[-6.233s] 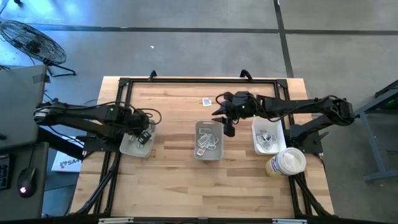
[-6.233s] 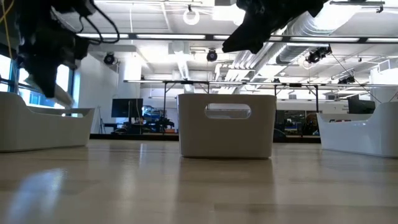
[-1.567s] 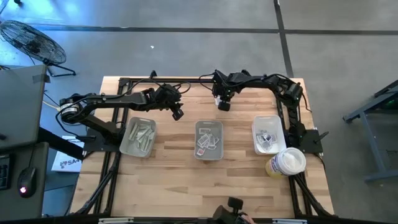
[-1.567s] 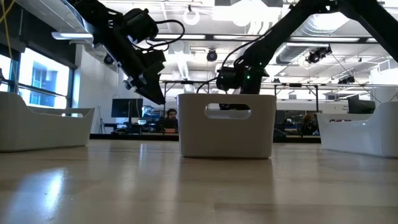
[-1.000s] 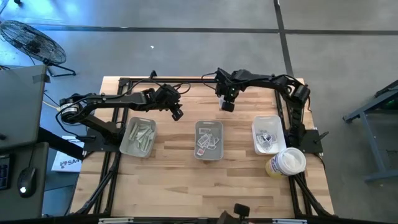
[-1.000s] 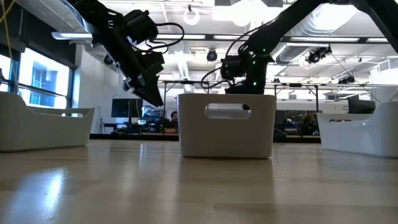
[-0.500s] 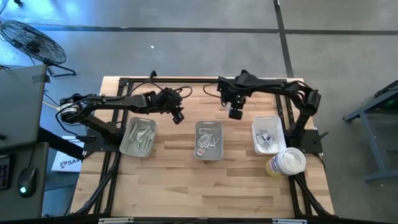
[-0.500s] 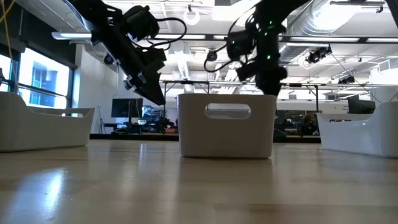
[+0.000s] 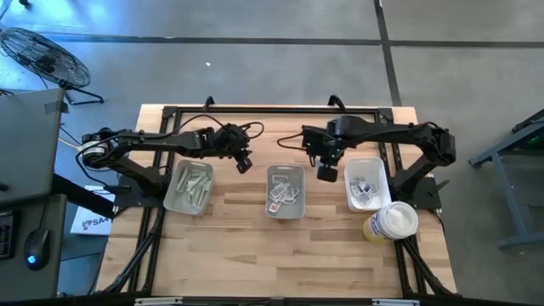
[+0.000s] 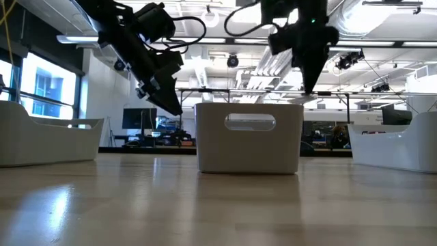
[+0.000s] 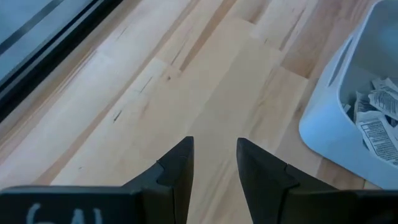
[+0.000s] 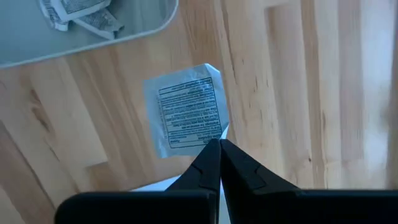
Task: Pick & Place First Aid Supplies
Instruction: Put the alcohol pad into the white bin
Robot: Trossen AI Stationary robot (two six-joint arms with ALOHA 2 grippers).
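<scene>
We see 1 square white sachet (image 12: 186, 116) with dark print pinched by a corner between the closed fingers of the right gripper (image 12: 219, 144), hanging over bare wood. In the high view that right gripper (image 9: 326, 172) hangs in the gap between the middle tray (image 9: 270, 173) and the right-hand tray (image 9: 376, 162), above the tabletop and clear of both rims.

We take the middle tray as our landmark. It holds a loose heap of sachets (image 9: 286, 192); we cannot count them. To its right, just past the right gripper, the right-hand tray holds more printed packets (image 9: 363, 189), also too jumbled to count. To its left, well apart, the left-hand tray (image 9: 172, 201) holds pale strips (image 9: 195, 180). That makes 3 trays in 1 row.

The left gripper (image 9: 243, 161) hangs between the left-hand tray and the middle tray, toward the table's far edge. Its 2 fingers (image 11: 180, 167) stand apart with nothing between them, over bare planks, and the middle tray's corner (image 11: 323, 134) shows close by.

1 round white tub (image 9: 391, 222) stands in front of the right-hand tray, touching or almost touching its near end, by the table's right edge. The whole near half of the table (image 9: 280, 255), in front of the middle tray, lies open, as does the strip behind it up to the black frame.
</scene>
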